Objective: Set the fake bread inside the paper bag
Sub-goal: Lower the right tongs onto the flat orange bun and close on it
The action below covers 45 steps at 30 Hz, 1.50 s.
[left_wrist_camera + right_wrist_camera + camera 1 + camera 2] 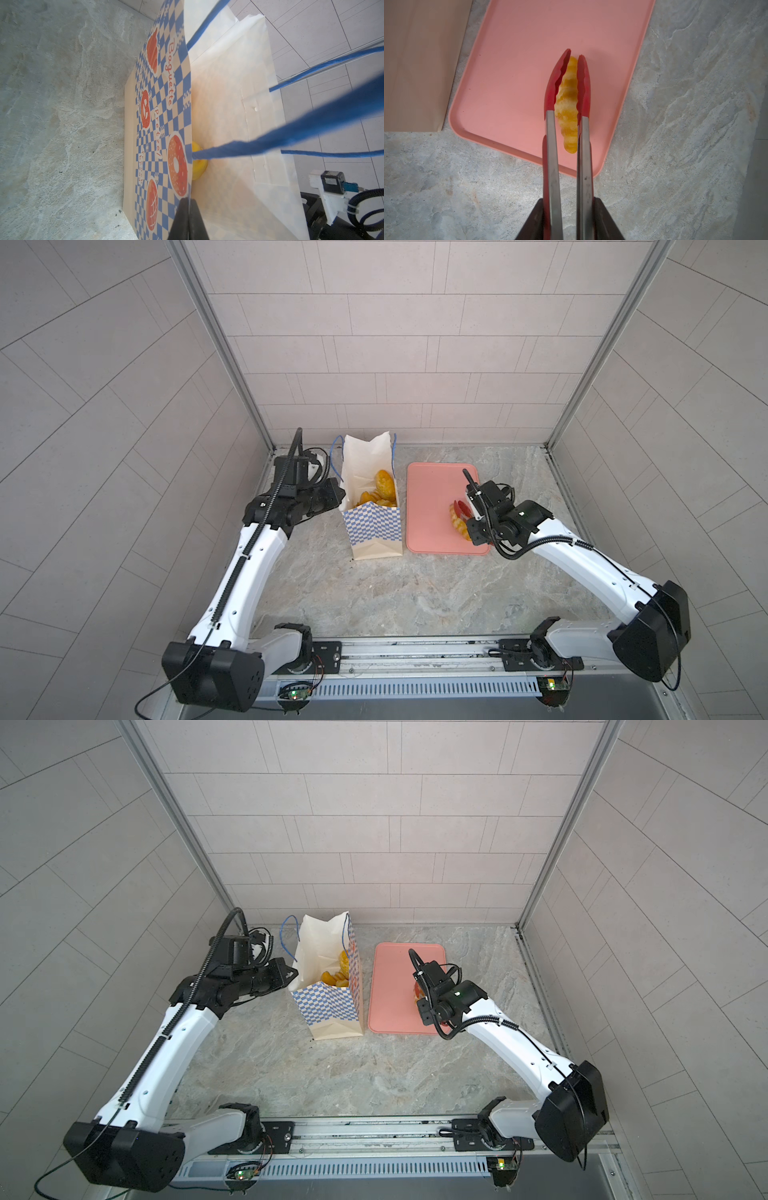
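On the pink tray (pixel 508 62), right of centre in both top views: one bread piece (pixel 568 99) sits between the red tips of the tongs (pixel 551 155). Whether it is lifted or touches the tray, I cannot tell.
Right gripper (pixel 566 218): closed around the two metal arms of the tongs and pressing them together, so it grips the bread piece through them.
Left gripper (pixel 189 202): fully closed, pinching the upper edge of the paper bag (pixel 376 531) on its left side, which holds the mouth open.
Direction for the move: the bag stands just left of the tray in a top view, so I judge the bread must go left and over the bag's rim. The right arm is the nearer one.
Long axis: the bread piece lies along the tongs, parallel to the blades. One end reaches past the red tips toward the gripper.
Other bread (pixel 384 485): several golden pieces lie inside the bag.
Materials: the bread is glossy and yellow-brown with cross ridges. The tongs have wavy red tips and dull steel arms. The bag is thin cream paper with blue-white checks and blue cord handles (pixel 291 133). The tray is smooth with round corners. The table (pixel 415 593) looks like grey marble.
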### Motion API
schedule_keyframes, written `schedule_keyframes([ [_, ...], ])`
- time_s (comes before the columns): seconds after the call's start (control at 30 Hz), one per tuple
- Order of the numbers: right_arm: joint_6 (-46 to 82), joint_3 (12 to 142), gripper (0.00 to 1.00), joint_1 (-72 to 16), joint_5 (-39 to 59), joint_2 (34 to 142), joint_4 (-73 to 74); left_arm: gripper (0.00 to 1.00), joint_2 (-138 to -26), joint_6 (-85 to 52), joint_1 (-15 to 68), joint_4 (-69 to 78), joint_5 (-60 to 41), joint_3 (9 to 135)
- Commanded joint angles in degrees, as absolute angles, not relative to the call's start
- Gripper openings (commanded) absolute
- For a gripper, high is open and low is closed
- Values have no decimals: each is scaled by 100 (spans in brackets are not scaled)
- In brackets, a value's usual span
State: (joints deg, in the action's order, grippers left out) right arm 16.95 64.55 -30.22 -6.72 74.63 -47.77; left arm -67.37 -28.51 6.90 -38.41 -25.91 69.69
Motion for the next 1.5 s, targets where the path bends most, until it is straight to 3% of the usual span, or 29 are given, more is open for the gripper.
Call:
schedule_keyframes([
  [0.0,1644,6627,36,-2876,-845,7441,-4763,0,-6656,-2813,713,-3788,-2637,6906],
  [0.4,1503,6619,36,-2487,-704,7323,-4865,0,-6662,-2830,717,-3770,-2651,6912],
  [0.97,1509,6478,49,-2477,-264,7351,-4803,0,-6628,-2791,719,-3788,-2672,6896],
  [1.47,1521,6455,53,-2478,0,7912,-4912,0,-6662,-2787,715,-3786,-2678,6952],
])
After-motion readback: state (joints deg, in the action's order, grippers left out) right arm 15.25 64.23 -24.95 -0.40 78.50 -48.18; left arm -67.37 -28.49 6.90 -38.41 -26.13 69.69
